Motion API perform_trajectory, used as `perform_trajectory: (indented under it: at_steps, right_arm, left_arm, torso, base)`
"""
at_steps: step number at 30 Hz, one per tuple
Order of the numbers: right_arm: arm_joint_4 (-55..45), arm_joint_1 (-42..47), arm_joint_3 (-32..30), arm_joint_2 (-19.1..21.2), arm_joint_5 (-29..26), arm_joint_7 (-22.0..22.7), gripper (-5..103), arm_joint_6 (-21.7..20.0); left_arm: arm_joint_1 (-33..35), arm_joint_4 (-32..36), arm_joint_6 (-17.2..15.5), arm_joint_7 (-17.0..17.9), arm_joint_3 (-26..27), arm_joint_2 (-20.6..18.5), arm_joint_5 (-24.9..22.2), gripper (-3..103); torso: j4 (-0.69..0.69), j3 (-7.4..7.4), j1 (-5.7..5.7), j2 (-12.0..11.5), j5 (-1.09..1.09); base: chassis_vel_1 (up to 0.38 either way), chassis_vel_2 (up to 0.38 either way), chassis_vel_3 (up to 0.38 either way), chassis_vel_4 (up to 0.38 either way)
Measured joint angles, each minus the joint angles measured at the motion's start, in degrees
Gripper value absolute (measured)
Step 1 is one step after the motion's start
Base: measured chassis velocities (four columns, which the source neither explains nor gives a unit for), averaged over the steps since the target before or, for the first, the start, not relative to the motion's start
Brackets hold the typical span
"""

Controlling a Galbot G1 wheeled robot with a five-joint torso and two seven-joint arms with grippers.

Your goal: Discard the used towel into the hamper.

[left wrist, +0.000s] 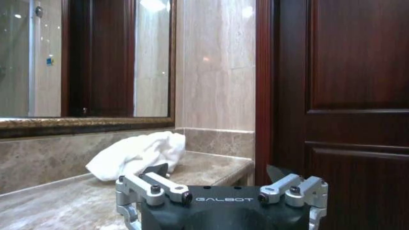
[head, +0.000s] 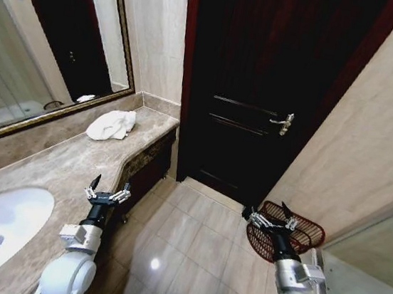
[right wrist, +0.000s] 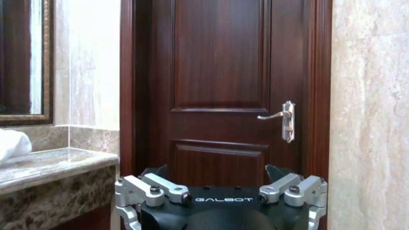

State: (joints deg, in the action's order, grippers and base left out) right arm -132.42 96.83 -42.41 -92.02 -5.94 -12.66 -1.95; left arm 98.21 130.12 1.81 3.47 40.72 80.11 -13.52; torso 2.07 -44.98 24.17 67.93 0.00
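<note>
Showing head view: crumpled white towel (head: pixel 112 124) on marble counter (head: pixel 51 165); woven hamper (head: pixel 299 235) on tiled floor by right gripper (head: pixel 267 214); left gripper (head: pixel 107 188). Both jaws spread, empty. Wrist views: "GALBOT" lettering; dark panelled door (right wrist: pixel 221 86), metal lever handle (right wrist: pixel 284 120).

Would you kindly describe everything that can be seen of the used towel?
The towel is white, soft-looking cloth, crumpled into a loose heap with folds and one corner trailing toward the counter's front edge. It lies on the marble counter near its far end, beside the door, just below the framed mirror. Nothing grips it: the left pincer hovers open above the counter, well short of it. Only the counter touches it.
</note>
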Motion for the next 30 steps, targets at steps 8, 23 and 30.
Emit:
perform_trajectory:
  at_steps: [8, 23, 30]
  right_arm:
    - [0.3, -0.54, 0.1, 0.02, 0.15, 0.0, 100, -0.14]
    - [0.22, -1.88, -0.03, 0.23, 0.2, 0.14, 100, -1.4]
    - [0.83, -3.07, 0.33, 0.24, 0.22, 0.18, 100, -1.96]
  left_arm:
    - [0.08, -0.35, 0.41, 0.2, 0.12, 0.01, -0.42, 100]
    - [-0.57, -0.83, 0.46, -0.16, -0.17, -0.16, -0.44, 100]
    - [-1.03, -1.54, 0.97, -0.05, -0.26, -0.18, -0.45, 100]
  torso:
    - [0.0, 0.01, -0.01, 0.0, 0.0]
    - [0.01, 0.0, -0.01, 0.0, 0.0]
    - [0.02, 0.01, -0.01, 0.01, 0.0]
  base:
    - [-0.137, 0.137, 0.151, -0.118]
    - [-0.095, 0.201, 0.182, -0.09]
    - [-0.053, 0.212, 0.219, -0.061]
